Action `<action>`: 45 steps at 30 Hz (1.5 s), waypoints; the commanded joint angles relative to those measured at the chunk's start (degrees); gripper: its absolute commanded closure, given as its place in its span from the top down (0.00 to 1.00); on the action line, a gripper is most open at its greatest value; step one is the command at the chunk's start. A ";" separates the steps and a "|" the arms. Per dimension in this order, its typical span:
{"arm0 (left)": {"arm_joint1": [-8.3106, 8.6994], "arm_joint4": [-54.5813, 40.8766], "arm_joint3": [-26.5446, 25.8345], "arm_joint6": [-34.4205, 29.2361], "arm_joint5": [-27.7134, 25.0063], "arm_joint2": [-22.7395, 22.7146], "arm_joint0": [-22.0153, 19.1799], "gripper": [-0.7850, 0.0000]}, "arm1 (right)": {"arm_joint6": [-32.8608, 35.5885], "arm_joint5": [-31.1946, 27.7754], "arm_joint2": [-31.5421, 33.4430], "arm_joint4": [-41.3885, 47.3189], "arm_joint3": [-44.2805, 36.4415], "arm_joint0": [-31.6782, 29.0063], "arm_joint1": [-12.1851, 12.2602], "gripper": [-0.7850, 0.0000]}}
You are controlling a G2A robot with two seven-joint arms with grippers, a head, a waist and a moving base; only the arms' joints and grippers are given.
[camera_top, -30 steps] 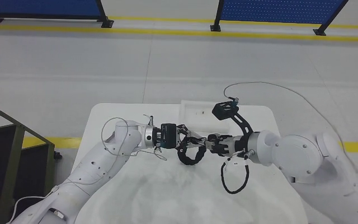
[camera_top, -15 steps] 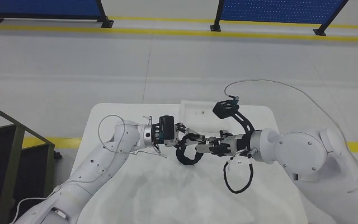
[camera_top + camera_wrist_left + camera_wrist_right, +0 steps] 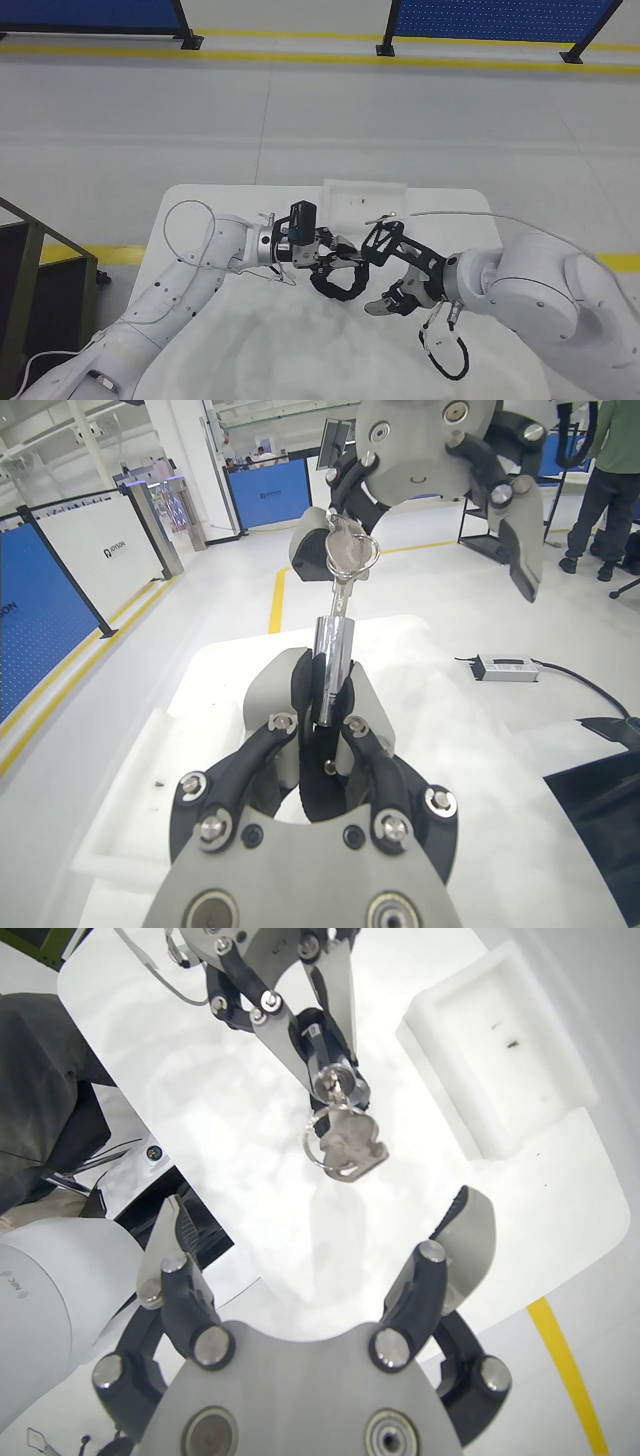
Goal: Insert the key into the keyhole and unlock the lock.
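Observation:
My left gripper [image 3: 327, 680] is shut on a chrome lock cylinder [image 3: 331, 650] whose black cable loop [image 3: 338, 286] hangs below it over the white table. The silver key [image 3: 345, 550], with its ring, sits in the keyhole at the cylinder's end. In the right wrist view the key [image 3: 350, 1143] juts out of the lock [image 3: 336, 1078] toward me. My right gripper [image 3: 317, 1208] is open a short way off from the key head and touches nothing. The left wrist view shows that open right gripper [image 3: 415, 560] spread around and beyond the key.
A shallow white foam tray [image 3: 365, 195] lies at the table's far edge, behind the grippers. A dark green rack [image 3: 30, 280] stands off the table's left side. The rounded white table edge [image 3: 615, 1208] is near the tray.
My right gripper has let go of the key, opened and drawn back toward the table's front right, with its wrist turned. The key stays in the lock, which the left gripper still holds.

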 commanded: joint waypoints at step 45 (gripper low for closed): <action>7.83 -36.44 -9.62 -31.12 -0.01 6.64 -3.72 0.00 | -21.18 -42.46 -0.84 -15.74 -2.94 -1.64 5.88 0.51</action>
